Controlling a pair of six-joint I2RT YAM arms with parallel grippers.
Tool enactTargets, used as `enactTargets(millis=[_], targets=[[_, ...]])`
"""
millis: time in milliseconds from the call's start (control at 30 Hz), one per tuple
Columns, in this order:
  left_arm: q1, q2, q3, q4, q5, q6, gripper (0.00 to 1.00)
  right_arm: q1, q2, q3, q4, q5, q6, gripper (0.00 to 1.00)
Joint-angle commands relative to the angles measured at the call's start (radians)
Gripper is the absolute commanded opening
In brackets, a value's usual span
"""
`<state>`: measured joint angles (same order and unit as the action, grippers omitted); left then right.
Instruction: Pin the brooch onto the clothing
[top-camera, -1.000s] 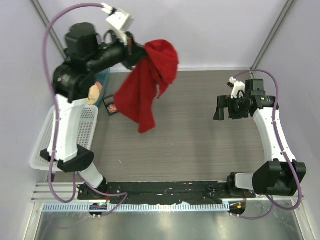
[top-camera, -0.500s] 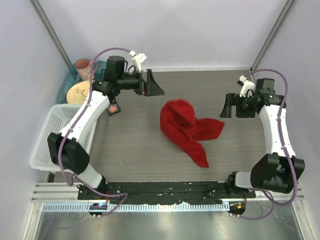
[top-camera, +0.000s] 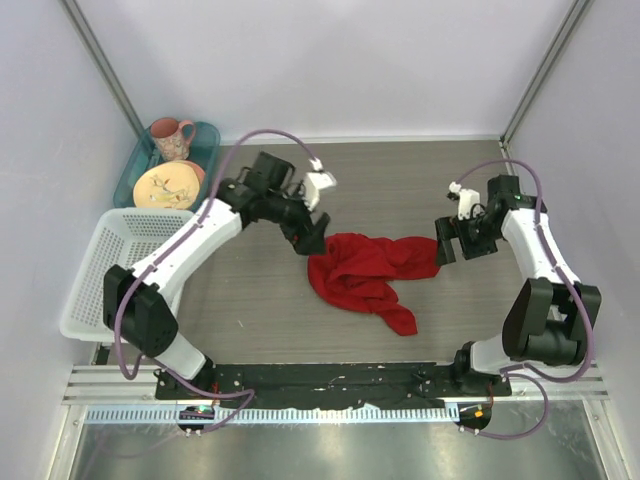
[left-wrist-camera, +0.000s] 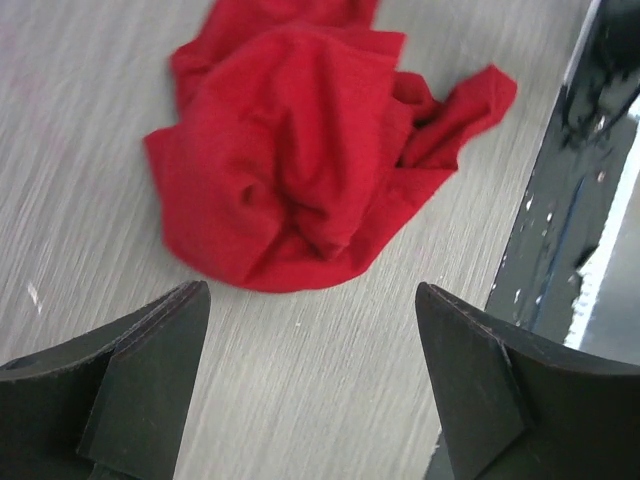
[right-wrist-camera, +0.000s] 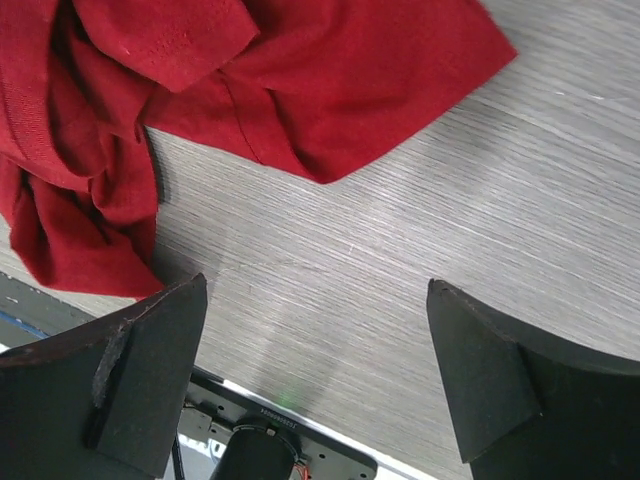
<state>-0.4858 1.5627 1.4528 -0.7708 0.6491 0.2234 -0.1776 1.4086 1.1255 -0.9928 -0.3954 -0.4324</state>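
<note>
The clothing (top-camera: 368, 272), a red T-shirt, lies crumpled in a heap on the table's middle. In the left wrist view the clothing (left-wrist-camera: 290, 150) sits just beyond my open fingers. My left gripper (top-camera: 312, 236) hovers at the heap's upper left edge, open and empty (left-wrist-camera: 310, 295). My right gripper (top-camera: 443, 240) stands at the heap's right end, open and empty (right-wrist-camera: 316, 285), with the clothing (right-wrist-camera: 250, 70) ahead of it and to its left. The brooch is out of view.
A white basket (top-camera: 105, 275) stands at the left edge. Behind it a teal tray (top-camera: 210, 135) holds a pink mug (top-camera: 172, 135) and a plate (top-camera: 165, 186). The black base rail (top-camera: 330, 378) runs along the near edge.
My left gripper opened and let go of the raised shirt, which dropped onto the table. The left arm then came down to the heap's edge. The right gripper shifted slightly toward the shirt.
</note>
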Motion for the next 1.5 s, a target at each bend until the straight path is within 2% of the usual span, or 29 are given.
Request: enactTargets(millis=[0, 133, 233, 433, 533, 600, 633, 667, 700, 733, 767, 800, 833, 867, 967, 1133, 1200, 1300, 1467], targets=[[-0.147, 0.032, 0.003, 0.013, -0.173, 0.168, 0.87, 0.053, 0.053, -0.009, 0.083, 0.026, 0.0, 0.95], [-0.299, 0.126, 0.072, 0.057, -0.285, 0.231, 0.82, 0.128, 0.101, 0.01, 0.118, 0.027, 0.041, 0.94], [-0.377, 0.203, 0.124, 0.091, -0.373, 0.254, 0.81, 0.138, 0.145, 0.031, 0.134, -0.005, 0.081, 0.93], [-0.48, 0.319, 0.162, 0.139, -0.46, 0.32, 0.89, 0.138, 0.222, 0.043, 0.155, -0.026, 0.109, 0.9], [-0.504, 0.367, 0.169, 0.171, -0.528, 0.329, 0.89, 0.138, 0.242, 0.036, 0.169, -0.022, 0.113, 0.91], [-0.51, 0.399, 0.188, 0.177, -0.583, 0.329, 0.82, 0.144, 0.25, 0.028, 0.181, -0.016, 0.113, 0.91], [-0.514, 0.434, 0.202, 0.173, -0.671, 0.326, 0.73, 0.145, 0.256, 0.025, 0.183, -0.007, 0.112, 0.91], [-0.516, 0.453, 0.245, 0.147, -0.689, 0.324, 0.5, 0.147, 0.257, 0.017, 0.187, 0.0, 0.11, 0.9], [-0.514, 0.464, 0.262, 0.121, -0.727, 0.315, 0.42, 0.148, 0.26, 0.013, 0.198, 0.007, 0.109, 0.9], [-0.508, 0.465, 0.273, 0.11, -0.749, 0.297, 0.34, 0.148, 0.266, 0.008, 0.203, 0.026, 0.107, 0.91], [-0.501, 0.442, 0.282, 0.097, -0.728, 0.288, 0.22, 0.148, 0.271, -0.003, 0.209, 0.035, 0.101, 0.9], [-0.488, 0.422, 0.281, 0.081, -0.694, 0.275, 0.17, 0.148, 0.276, -0.01, 0.223, 0.044, 0.098, 0.9], [-0.459, 0.389, 0.274, 0.079, -0.663, 0.236, 0.03, 0.148, 0.279, -0.016, 0.232, 0.058, 0.1, 0.9], [-0.441, 0.329, 0.256, 0.077, -0.585, 0.211, 0.0, 0.148, 0.286, -0.029, 0.24, 0.075, 0.093, 0.89], [-0.341, 0.216, 0.229, 0.061, -0.452, 0.113, 0.0, 0.148, 0.302, -0.046, 0.269, 0.108, 0.089, 0.87], [-0.079, 0.102, 0.146, 0.093, -0.326, -0.051, 0.0, 0.148, 0.27, -0.056, 0.27, 0.083, 0.07, 0.86], [0.022, 0.089, 0.12, 0.087, -0.234, -0.113, 0.0, 0.155, 0.237, -0.058, 0.27, 0.05, 0.052, 0.86], [0.091, 0.099, 0.104, 0.058, -0.136, -0.157, 0.0, 0.177, 0.198, -0.064, 0.286, 0.026, 0.037, 0.87], [0.105, 0.089, 0.063, 0.07, -0.094, -0.162, 0.0, 0.265, 0.153, -0.07, 0.348, 0.009, 0.034, 0.87]])
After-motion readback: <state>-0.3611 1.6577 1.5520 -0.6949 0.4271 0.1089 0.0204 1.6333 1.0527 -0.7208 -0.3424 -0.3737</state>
